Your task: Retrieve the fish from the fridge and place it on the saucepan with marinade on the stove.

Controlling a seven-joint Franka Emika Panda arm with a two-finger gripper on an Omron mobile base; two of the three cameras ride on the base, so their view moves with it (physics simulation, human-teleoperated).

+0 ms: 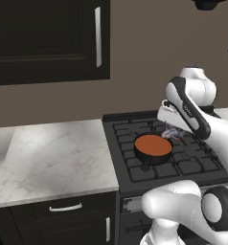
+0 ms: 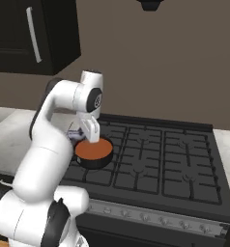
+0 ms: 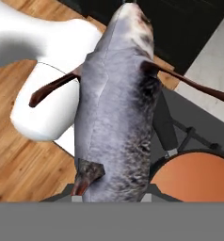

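Observation:
The grey fish (image 3: 116, 108) hangs lengthwise in the hand view, with my gripper shut on it. In the base views my gripper (image 1: 170, 128) (image 2: 92, 136) holds the fish (image 1: 173, 133) (image 2: 74, 133) up in the air beside the black saucepan (image 1: 153, 152) (image 2: 93, 155). The pan stands on the stove (image 1: 192, 167) (image 2: 160, 159) at its front left burner and is filled with orange-brown marinade (image 1: 153, 144) (image 2: 93, 149) (image 3: 198, 176). Its short handle (image 3: 164, 127) shows beside the fish. The fridge is out of view.
A marble counter (image 1: 49, 158) runs left of the stove, with dark drawers (image 1: 65, 210) below and a dark wall cabinet (image 1: 49, 38) above. A strip of counter (image 2: 229, 142) lies right of the stove. The wooden floor (image 3: 20, 174) shows under the hand.

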